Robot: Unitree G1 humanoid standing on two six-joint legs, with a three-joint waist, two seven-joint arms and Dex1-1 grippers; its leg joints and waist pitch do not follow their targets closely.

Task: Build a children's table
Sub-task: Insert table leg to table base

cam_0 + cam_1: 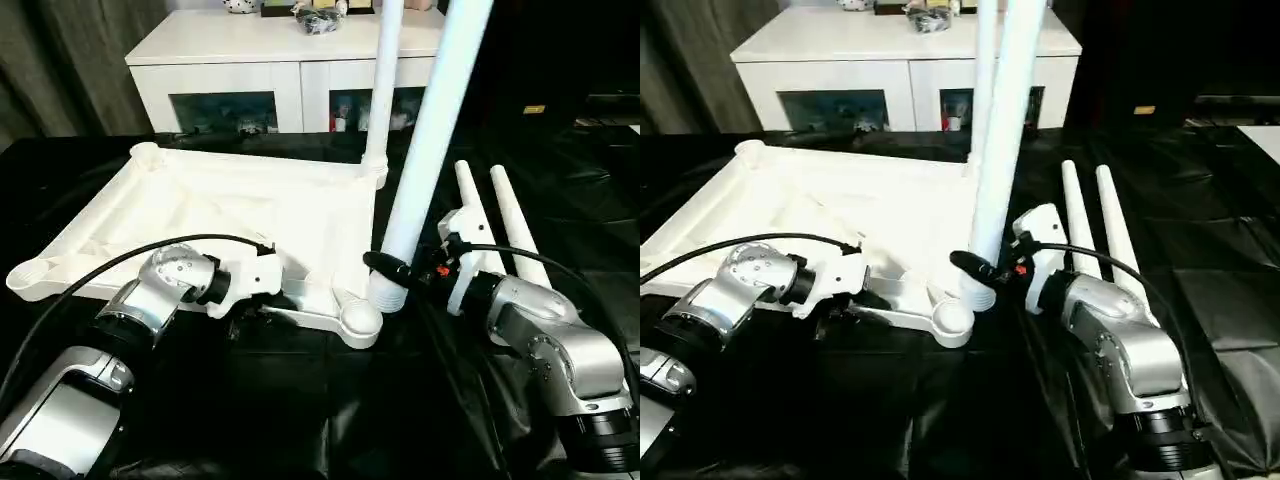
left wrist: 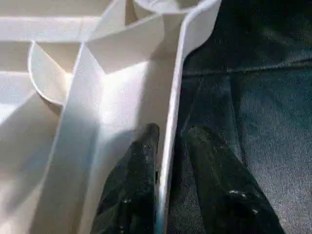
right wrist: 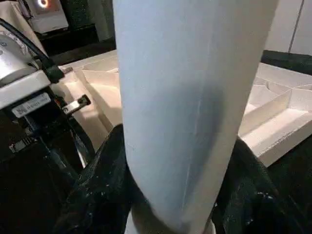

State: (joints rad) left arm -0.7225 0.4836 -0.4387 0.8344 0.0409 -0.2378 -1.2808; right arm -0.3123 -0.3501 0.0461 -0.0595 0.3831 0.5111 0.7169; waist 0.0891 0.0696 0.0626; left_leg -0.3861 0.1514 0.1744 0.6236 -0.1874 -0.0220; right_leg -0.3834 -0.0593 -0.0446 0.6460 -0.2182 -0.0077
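The children's table top point(image 1: 230, 210) lies upside down on black cloth, ribs facing up. One white leg point(image 1: 383, 90) stands upright in its far right corner socket. My right gripper point(image 1: 395, 270) is shut on a second leg point(image 1: 430, 130) near its thick end, and the leg leans with its base beside the near right socket point(image 1: 358, 322). In the right wrist view the black fingers point(image 3: 97, 185) wrap this leg point(image 3: 185, 97). My left gripper point(image 2: 170, 131) straddles the top's near rim point(image 2: 168, 161), one finger inside and one outside, closed in on it.
Two more white legs point(image 1: 475, 215) point(image 1: 520, 230) lie side by side on the cloth at the right. A white cabinet with dark glass doors point(image 1: 280, 60) stands behind the table top. Black cables run along both silver forearms.
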